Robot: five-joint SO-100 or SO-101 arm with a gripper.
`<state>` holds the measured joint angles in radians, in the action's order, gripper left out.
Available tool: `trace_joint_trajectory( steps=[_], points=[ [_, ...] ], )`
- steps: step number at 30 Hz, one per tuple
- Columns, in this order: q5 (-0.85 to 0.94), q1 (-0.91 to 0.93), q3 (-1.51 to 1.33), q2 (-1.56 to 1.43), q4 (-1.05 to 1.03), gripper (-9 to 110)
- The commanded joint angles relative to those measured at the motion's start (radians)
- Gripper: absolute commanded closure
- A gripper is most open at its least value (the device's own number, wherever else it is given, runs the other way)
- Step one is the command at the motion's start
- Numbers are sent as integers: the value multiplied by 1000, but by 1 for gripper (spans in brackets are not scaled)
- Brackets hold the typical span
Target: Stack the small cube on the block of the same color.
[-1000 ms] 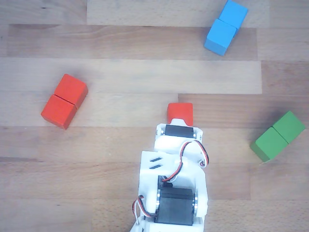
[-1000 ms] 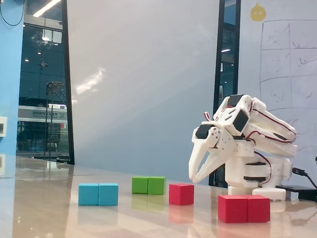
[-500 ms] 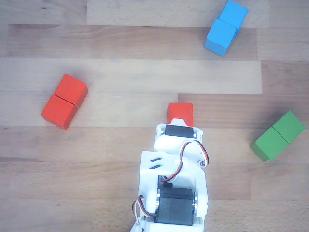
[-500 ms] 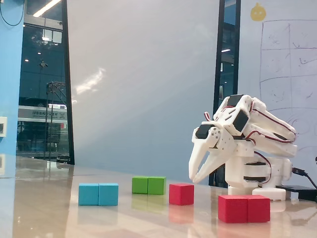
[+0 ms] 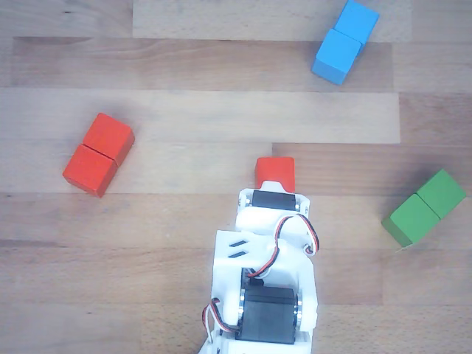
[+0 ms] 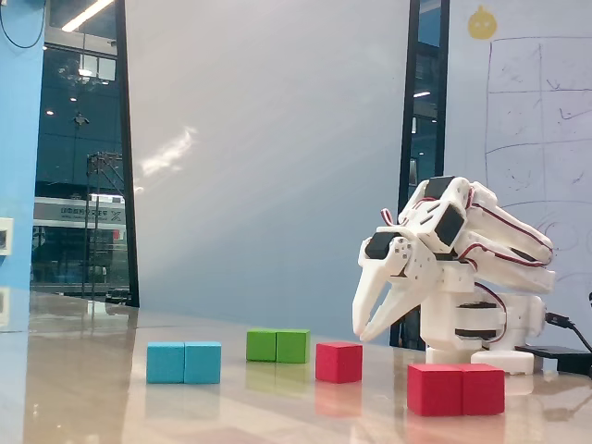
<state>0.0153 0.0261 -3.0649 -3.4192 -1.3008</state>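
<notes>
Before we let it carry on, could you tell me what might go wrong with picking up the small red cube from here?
1. In the fixed view the tool hangs above and beside the small cube, not around it; descending off-centre could knock the cube away.
2. In the other view the arm hides the cube's near side, so alignment is hard to judge.
3. The red block lies at an angle, so the cube may land skewed and slide off.

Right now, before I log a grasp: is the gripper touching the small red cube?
Apart. The fixed view shows the gripper hanging above and right of the small red cube, background visible between them.
</notes>
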Motion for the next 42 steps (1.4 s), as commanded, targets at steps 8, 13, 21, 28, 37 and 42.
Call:
trace_joint_trajectory(
  steps=[8,13,21,28,37,42],
  points=[
    [-5,6,18,-28,-2,102],
    [-5,6,18,-28,-2,102],
    [-5,5,18,-28,-2,102],
    [-5,3,40,-28,9,102],
    [-6,3,307,34,-8,102],
    [-14,5,502,195,-8,102]
  ],
)
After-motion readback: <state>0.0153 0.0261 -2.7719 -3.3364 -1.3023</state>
